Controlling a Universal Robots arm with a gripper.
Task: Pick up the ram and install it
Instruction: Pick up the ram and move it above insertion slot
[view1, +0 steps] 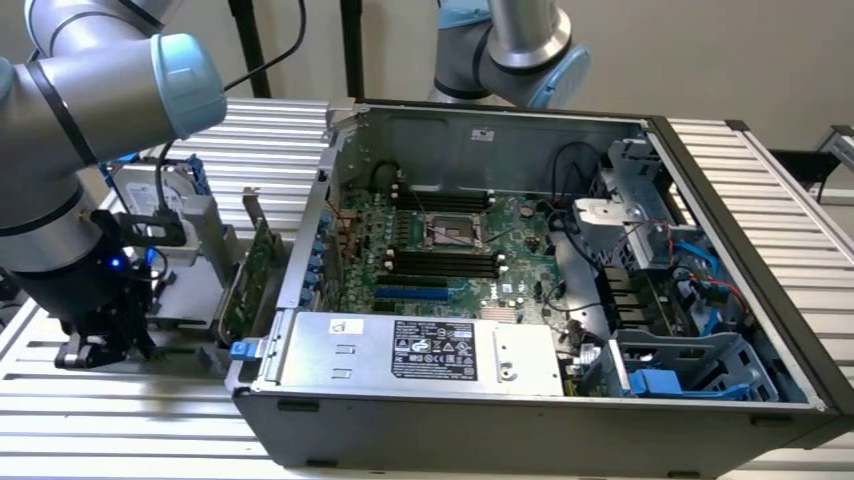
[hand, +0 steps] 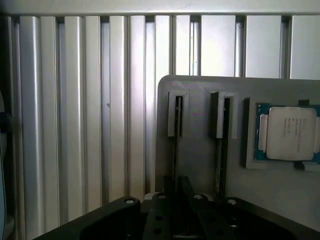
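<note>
My tool (hand: 178, 189) sat over the ram (hand: 176, 142), edge-on in its holder (hand: 200, 155), long axis straight ahead; couldn't tell if gripped.

The arm (view1: 60, 120) is made of thick silver-grey tubes, round in section, with a dull metal sheen. Its joints end in domed pale-blue caps (view1: 187, 85), and thin black rings mark the seams between tube and joint. Just above the gripper (view1: 94, 350) (hand: 179, 184) the bare metal gives way to a black wrist block (view1: 80, 285), where a small blue light (view1: 118, 264) glows. A thin black cable (view1: 163, 190) runs higher above the gripper, beside that block. The gripper itself is matt black and angular; its housing has flat faces, small silver screws (hand: 130, 201) and rows of little round holes
</note>
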